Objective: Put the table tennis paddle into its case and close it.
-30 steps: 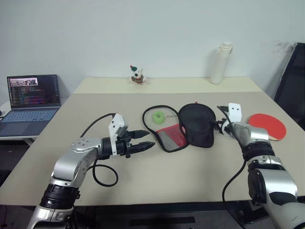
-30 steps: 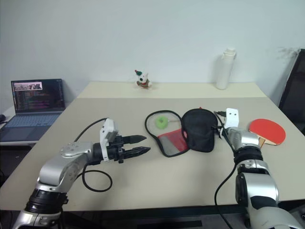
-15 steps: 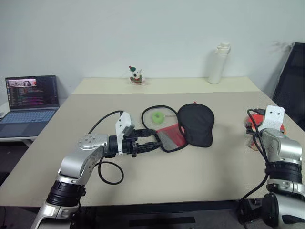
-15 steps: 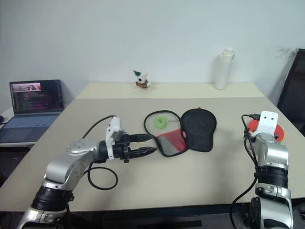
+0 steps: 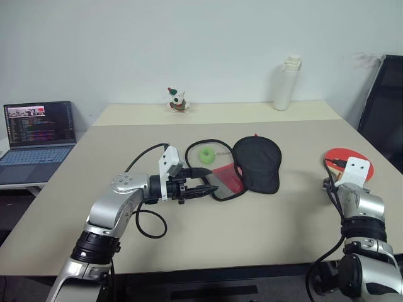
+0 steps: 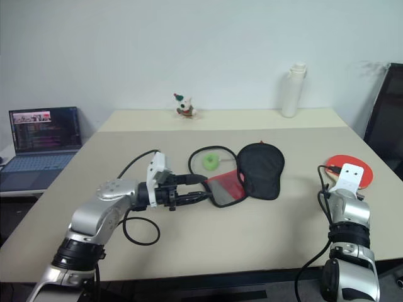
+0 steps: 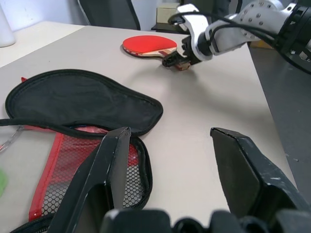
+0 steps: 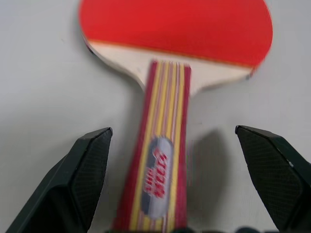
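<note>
The table tennis paddle (image 8: 175, 29) lies flat near the table's right edge, red face up, and also appears as the paddle (image 5: 345, 155). Its striped wooden handle (image 8: 158, 194) points back toward me. My right gripper (image 8: 172, 130) is open, one finger on each side of the handle, not closed on it. The case (image 5: 257, 162) lies unzipped mid-table: black flap, red mesh pocket (image 5: 225, 180), green charm (image 5: 206, 153) inside the zip loop. My left gripper (image 7: 170, 132) is open, level, its tips at the mesh pocket's near edge, holding nothing.
A white bottle (image 5: 284, 83) and a small toy figure (image 5: 177, 100) stand at the table's far side. A laptop (image 5: 38, 132) sits on a side table to the left. A black chair (image 5: 384, 119) stands beyond the right edge, close to the paddle.
My right arm swung away from the case to the right and lowered, so its open fingers now straddle the paddle's handle. My left gripper edged right toward the mesh pocket.
</note>
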`<state>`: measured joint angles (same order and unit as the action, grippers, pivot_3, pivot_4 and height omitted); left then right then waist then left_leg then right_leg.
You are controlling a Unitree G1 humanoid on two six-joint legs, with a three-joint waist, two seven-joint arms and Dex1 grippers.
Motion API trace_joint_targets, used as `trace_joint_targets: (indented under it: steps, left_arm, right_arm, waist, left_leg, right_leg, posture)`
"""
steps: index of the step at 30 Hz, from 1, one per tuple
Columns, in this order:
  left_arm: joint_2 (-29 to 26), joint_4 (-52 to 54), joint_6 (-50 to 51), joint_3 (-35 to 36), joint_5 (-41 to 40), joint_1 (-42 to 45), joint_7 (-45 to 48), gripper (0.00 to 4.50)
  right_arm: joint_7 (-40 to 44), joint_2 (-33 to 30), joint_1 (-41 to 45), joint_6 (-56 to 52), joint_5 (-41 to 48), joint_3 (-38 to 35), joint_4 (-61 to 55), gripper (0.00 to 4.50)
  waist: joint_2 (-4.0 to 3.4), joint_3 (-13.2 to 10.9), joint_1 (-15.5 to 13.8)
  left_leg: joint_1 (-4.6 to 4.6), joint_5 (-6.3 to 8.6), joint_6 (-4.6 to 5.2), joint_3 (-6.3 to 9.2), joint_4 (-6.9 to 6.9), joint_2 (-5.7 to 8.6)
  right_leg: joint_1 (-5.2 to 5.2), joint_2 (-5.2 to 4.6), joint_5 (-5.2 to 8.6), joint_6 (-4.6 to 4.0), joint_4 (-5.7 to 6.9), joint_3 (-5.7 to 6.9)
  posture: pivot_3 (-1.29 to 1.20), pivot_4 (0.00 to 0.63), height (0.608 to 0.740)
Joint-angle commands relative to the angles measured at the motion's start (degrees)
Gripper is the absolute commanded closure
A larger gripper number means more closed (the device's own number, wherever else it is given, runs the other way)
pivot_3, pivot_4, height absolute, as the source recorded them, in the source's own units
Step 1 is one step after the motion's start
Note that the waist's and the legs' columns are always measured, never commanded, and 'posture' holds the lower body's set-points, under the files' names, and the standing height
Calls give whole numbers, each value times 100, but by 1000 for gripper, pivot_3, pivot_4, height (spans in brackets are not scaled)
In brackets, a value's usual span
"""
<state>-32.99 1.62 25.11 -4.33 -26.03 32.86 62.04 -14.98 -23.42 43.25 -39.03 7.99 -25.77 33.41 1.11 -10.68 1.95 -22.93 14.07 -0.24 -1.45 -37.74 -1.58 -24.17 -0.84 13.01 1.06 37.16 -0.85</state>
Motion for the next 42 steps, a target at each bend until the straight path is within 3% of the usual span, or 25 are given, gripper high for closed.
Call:
trace_joint_targets:
  steps: [1,4,12,18,26,35,41,42]
  left_arm:
    - [-51,133,-107,153,-17,-3,-3,1630]
    - [-46,173,-110,159,-17,-57,-43,1630]
    - [-43,235,-100,165,-22,-123,-105,1630]
    - [-51,255,-91,162,-39,-137,-125,1630]
    - [-50,250,-92,125,-39,-156,-93,1630]
    - [14,125,-125,57,-3,-56,-31,1630]
    - [80,101,-131,30,33,-41,-13,1630]
    - [89,91,-134,30,40,-33,-8,1630]
  right_arm:
    - [63,-169,234,311,5,2,260,41]
    - [174,-244,351,506,-3,59,625,672]
    - [700,-421,462,718,-86,429,1093,3240]
    - [1847,-525,360,430,-45,972,850,3295]
    - [3524,-859,-601,-738,326,1686,-1402,3295]
    - [4298,-1270,-1838,-1408,461,2007,-3398,3295]
    - [4185,-1239,-1977,-1644,447,1749,-3359,3295]
    - [4090,-1214,-1936,-1620,394,1693,-3283,2945]
  waist:
    - [0,0,1]
    - [0,0,2]
    - [1,0,-5]
    - [1,0,78]
    - [1,0,230]
    - [1,0,254]
    - [2,1,251]
    - [2,1,248]
  left_leg:
    - [1,0,0,-4,0,0]
    - [3,0,0,-9,-1,-1]
    - [2,0,0,-13,-3,-2]
    - [4,1,1,-19,-3,-3]
    - [17,12,19,-18,-2,-14]
    - [21,13,20,-16,-2,-20]
    - [20,16,18,-17,-3,-19]
    - [20,16,18,-18,-3,-19]
  right_leg:
    - [0,0,-2,3,-1,-4]
    - [1,0,-4,7,-2,-9]
    - [1,-3,-6,11,-6,-13]
    - [0,0,-8,13,-6,-15]
    - [-6,35,-8,12,-1,-28]
    - [-9,49,-7,11,3,-29]
    - [-9,49,-7,11,1,-29]
    - [-9,49,-7,11,0,-28]
  posture:
    - [0,150,740]
    - [0,150,740]
    - [0,150,740]
    - [0,150,740]
    - [0,150,740]
    - [0,150,740]
    - [0,150,740]
    - [0,150,740]
